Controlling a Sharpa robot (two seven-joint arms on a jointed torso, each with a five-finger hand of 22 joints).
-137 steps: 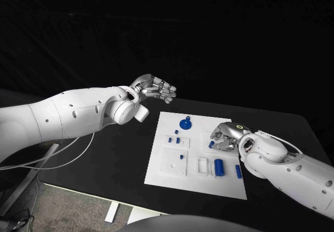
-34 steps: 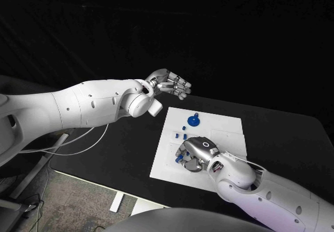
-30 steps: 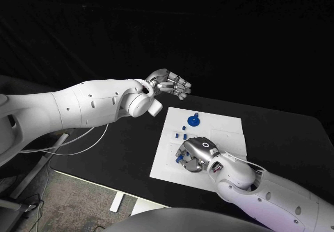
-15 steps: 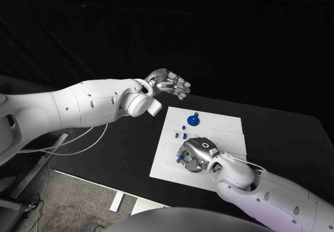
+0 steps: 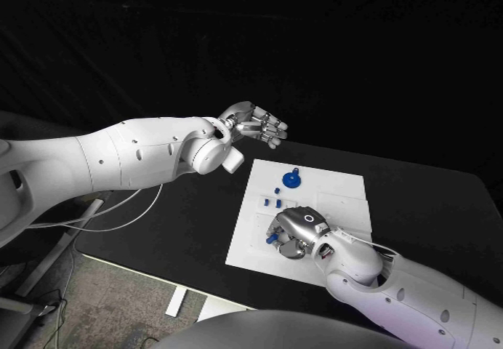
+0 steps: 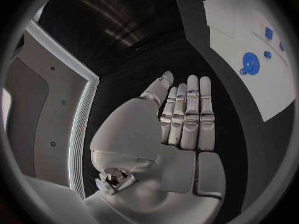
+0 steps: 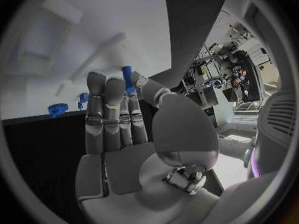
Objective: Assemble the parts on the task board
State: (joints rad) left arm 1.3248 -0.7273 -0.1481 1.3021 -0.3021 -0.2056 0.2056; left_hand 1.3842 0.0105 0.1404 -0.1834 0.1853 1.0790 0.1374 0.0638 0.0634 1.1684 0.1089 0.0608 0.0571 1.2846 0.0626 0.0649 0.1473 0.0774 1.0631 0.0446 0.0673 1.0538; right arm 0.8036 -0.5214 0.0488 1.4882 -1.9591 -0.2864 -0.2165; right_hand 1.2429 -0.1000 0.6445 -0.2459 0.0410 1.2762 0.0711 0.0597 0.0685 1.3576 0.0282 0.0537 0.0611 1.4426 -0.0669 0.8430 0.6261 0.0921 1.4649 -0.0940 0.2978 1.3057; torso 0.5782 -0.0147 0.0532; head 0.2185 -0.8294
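Note:
The white task board (image 5: 337,195) lies in the middle of the black table. My right hand (image 5: 294,233) hovers low over the board's near left part. It pinches a short blue peg (image 7: 127,79) between thumb and a finger; the peg (image 5: 270,236) shows at the hand's left side. A blue gear (image 5: 291,179) stands at the board's far end, with three small blue pieces (image 5: 273,193) just in front of it. My left hand (image 5: 258,125) is raised above the table's far left, fingers straight and apart, holding nothing. It (image 6: 184,117) faces the board (image 6: 236,22) and the gear (image 6: 249,63).
The black table (image 5: 178,218) has free room left of the board. My right forearm (image 5: 388,283) crosses the board's near right corner and hides the parts there. A cable (image 5: 99,218) hangs off the table's left edge.
Over the last second hardly anything has moved. Since the oldest frame my right hand has crossed from the board's right side to its near left part, and the camera has shifted.

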